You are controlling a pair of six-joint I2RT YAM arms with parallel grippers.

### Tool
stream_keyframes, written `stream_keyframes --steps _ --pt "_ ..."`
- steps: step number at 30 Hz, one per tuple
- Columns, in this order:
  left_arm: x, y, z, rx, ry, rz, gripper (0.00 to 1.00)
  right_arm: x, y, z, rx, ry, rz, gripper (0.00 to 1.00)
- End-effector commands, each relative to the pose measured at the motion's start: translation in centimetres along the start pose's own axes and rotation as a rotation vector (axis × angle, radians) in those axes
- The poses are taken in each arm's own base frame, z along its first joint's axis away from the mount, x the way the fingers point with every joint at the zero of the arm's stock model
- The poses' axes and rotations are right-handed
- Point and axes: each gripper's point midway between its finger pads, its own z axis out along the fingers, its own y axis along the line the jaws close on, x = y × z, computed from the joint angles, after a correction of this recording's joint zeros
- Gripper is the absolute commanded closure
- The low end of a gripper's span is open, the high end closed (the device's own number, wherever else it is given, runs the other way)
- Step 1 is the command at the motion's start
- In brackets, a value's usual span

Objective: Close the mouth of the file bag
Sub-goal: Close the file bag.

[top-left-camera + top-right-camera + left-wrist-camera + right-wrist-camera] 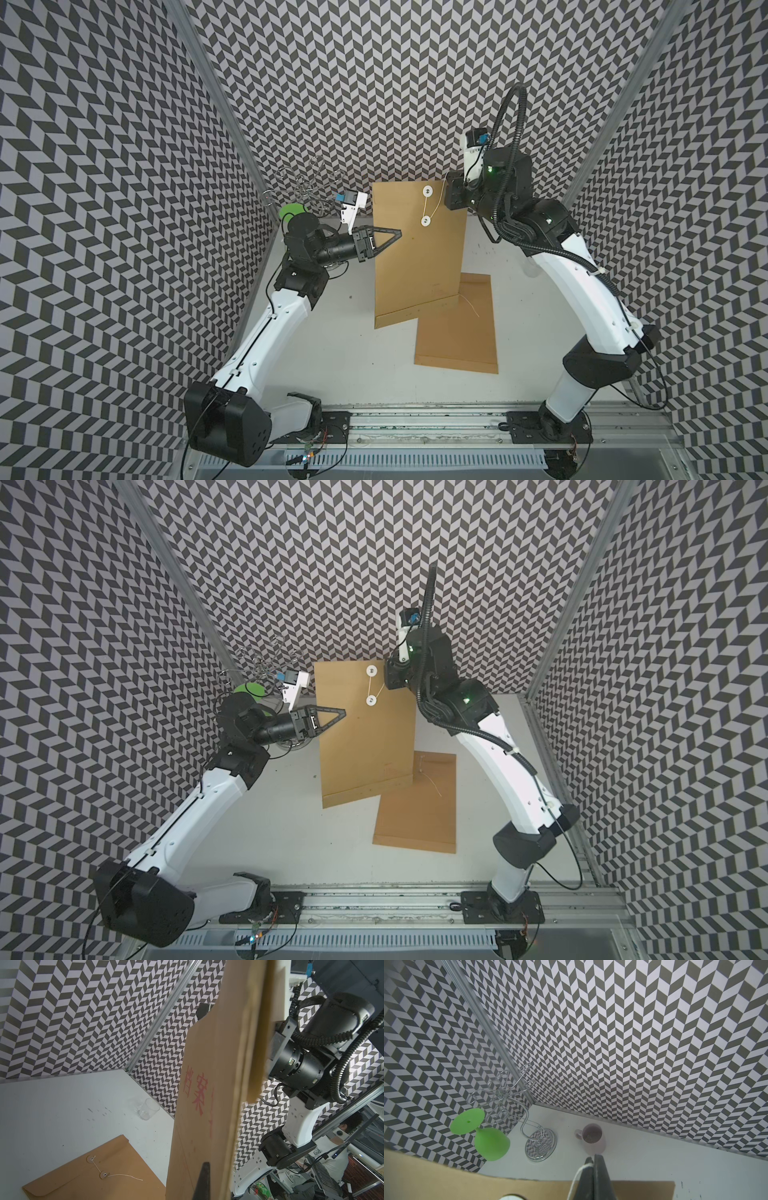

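Green goblet [492, 1145] hangs off wire rack [540, 1146], pink mug [592, 1138] nr base, clear glass [148, 1109] by wall

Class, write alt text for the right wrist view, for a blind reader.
The right gripper, jaws shut, pinches a white string over the edge of a brown file bag. Beyond, on the white table, stand a pink mug and a chrome wire rack with a green goblet hanging upside down.

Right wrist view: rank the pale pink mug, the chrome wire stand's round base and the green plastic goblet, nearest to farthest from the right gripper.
From the right gripper, shut on white string:
1. Pale pink mug, on the table directly ahead.
2. Chrome stand's round base, toward the corner.
3. Green goblet, hanging upside down, beyond that base.
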Motion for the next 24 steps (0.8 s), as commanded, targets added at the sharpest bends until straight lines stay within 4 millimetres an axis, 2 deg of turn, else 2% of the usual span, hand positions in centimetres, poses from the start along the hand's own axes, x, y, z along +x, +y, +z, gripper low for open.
stream_keyframes --steps 1,7,16,19,24 --pt "0.5 -0.2 0.2 -0.001 -0.008 0.013 1.0 -0.2 2.0 0.4 -0.042 -0.017 -0.006 1.0" --pt "2.1 0.9 0.3 -0.022 -0.002 -0.025 1.0 1.6 5.6 0.6 -0.118 0.017 -0.024 1.0" --pt "2.3 1.6 0.5 -0.026 -0.01 -0.046 1.0 4.2 11.3 0.7 -0.273 0.069 -0.037 1.0" --pt "2.2 1.8 0.5 -0.033 -0.015 -0.046 1.0 5.2 12.6 0.6 -0.316 0.091 -0.035 1.0" --pt "1.6 2.3 0.1 -0.047 -0.032 -0.04 1.0 6.5 13.5 0.1 -0.363 0.119 -0.019 1.0"
